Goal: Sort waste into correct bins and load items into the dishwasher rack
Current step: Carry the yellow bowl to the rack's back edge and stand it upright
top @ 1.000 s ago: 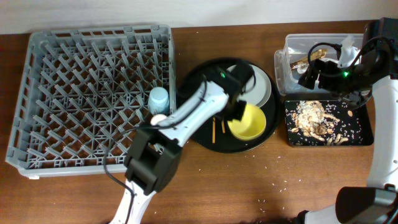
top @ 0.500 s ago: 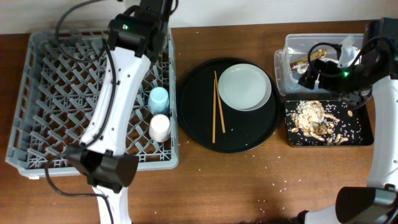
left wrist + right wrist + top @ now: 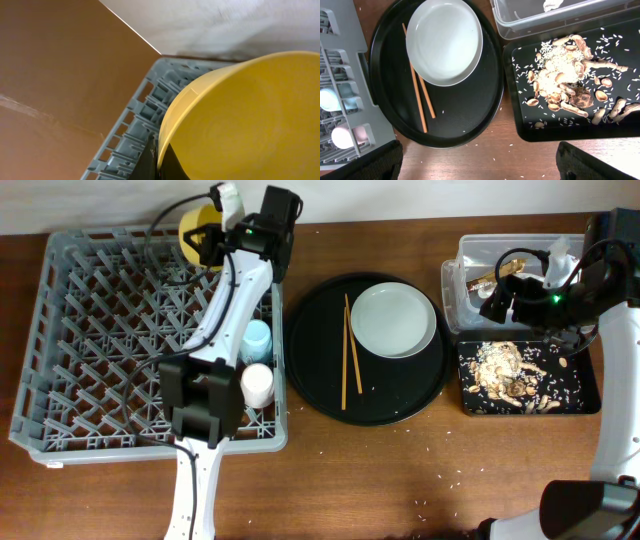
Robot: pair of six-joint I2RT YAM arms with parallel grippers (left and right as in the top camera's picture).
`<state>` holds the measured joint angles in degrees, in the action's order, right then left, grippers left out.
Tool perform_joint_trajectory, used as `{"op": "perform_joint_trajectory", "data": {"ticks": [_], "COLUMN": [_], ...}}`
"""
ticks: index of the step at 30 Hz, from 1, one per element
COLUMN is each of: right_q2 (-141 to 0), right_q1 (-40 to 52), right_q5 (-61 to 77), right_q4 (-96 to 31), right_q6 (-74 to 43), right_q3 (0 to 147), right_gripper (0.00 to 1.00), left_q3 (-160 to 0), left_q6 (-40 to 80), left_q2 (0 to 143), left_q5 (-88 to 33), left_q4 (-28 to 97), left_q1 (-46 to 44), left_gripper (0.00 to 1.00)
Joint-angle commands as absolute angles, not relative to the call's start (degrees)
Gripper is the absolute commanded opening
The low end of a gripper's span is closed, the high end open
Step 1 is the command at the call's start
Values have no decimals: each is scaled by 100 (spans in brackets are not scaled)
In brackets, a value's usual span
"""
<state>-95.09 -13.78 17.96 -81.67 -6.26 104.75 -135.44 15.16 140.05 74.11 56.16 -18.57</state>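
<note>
My left gripper (image 3: 214, 242) is shut on the rim of the yellow bowl (image 3: 194, 228), held on edge over the far edge of the grey dishwasher rack (image 3: 100, 350). In the left wrist view the bowl (image 3: 250, 120) fills the right side, its rim pinched between the jaws of the left gripper (image 3: 161, 162). A light-blue cup (image 3: 256, 338) and a white cup (image 3: 257, 383) stand in the rack. The pale plate (image 3: 393, 320) and the chopsticks (image 3: 350, 365) lie on the round black tray (image 3: 320, 380). My right gripper (image 3: 480, 165) hangs open and empty above the table.
A clear tub (image 3: 470, 260) stands at the back right with a white tissue (image 3: 555, 5) inside. In front of it the shallow black tray (image 3: 580, 395) holds food scraps (image 3: 560, 85) and rice. Loose rice grains dot the table near the round tray.
My left arm has carried the yellow bowl from the round tray over to the rack's far edge. The right arm has not moved.
</note>
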Motion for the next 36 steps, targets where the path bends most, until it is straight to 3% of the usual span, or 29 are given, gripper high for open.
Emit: {"op": "perform_joint_trajectory", "data": {"ticks": [1,15,20,36], "right_q2": [-9432,-9432,-9432,-9432], "right_q1": [-1352,-1352,-1352,-1352], "right_q5": [1728,1728,1730,1730], "right_q4": [-8167,-8167,-8167,-8167], "right_q6": [-642,-642,-642,-642], "right_q3": [10527,10527,10527,10527], "right_gripper": [98,98,99,98], "left_q3": [-13520,-13513,-13513,-13513], "left_q6": [1494,1487,1487,1404], "left_q2": [14363,14481,14481,15120], "left_q5": [7634,7098,8910,8982], "left_q4": [5553,5321,5251,5212], "left_q1": [-1914,-2084,-2161,-2434], "left_gripper": [0,0,0,0]}}
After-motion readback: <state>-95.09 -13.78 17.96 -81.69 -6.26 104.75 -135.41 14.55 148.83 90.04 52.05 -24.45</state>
